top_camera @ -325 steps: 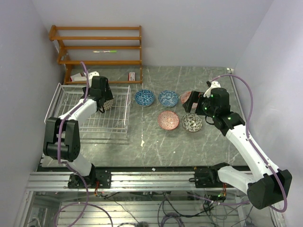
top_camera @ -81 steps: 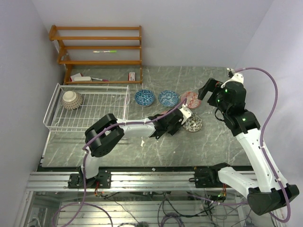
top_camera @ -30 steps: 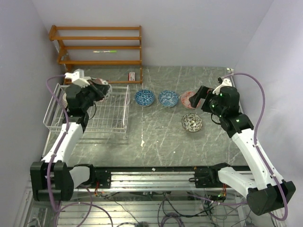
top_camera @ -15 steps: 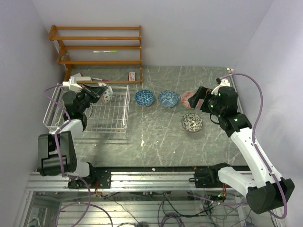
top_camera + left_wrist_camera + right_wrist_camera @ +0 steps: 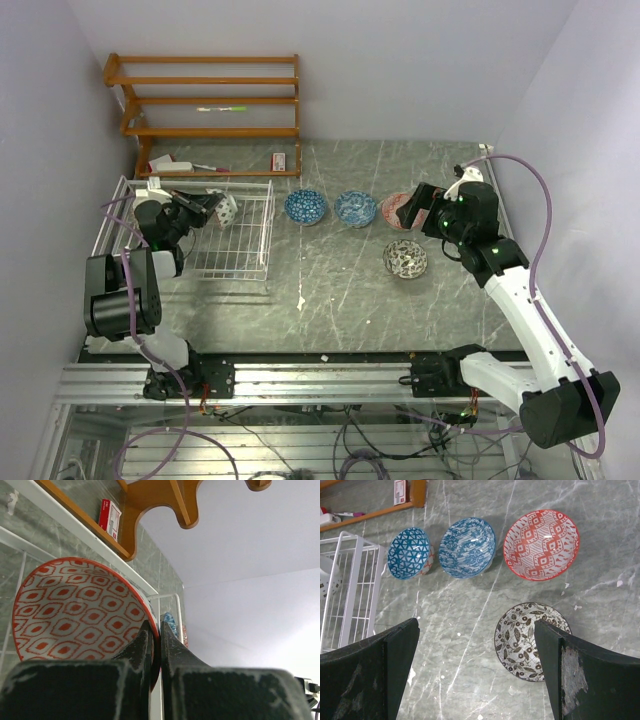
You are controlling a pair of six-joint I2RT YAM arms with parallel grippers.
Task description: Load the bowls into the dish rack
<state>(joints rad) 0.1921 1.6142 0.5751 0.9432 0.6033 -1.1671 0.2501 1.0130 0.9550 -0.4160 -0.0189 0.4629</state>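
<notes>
My left gripper [image 5: 214, 208] is shut on the rim of a bowl [image 5: 228, 208] with a pale, red-orange patterned outside [image 5: 75, 610], held on edge over the white wire dish rack [image 5: 245, 262]. Both fingers [image 5: 142, 642] pinch the rim. Several more bowls sit on the table: two blue ones [image 5: 409, 553] [image 5: 467, 547], a red-patterned one [image 5: 541, 545] and a black-and-white one [image 5: 530, 641]. My right gripper [image 5: 476, 630] hangs open above them with nothing in it, well clear of the red bowl [image 5: 392, 208].
An orange-brown wooden shelf [image 5: 205, 100] stands at the back left behind the rack, with a small red box [image 5: 111, 514] at its foot. Walls close in on the left, back and right. A pale patterned bowl [image 5: 327, 580] shows inside the rack at the right wrist view's left edge.
My left arm has folded back toward the rack's left side, and the held bowl has come down a little over the rack. The right arm has barely moved.
</notes>
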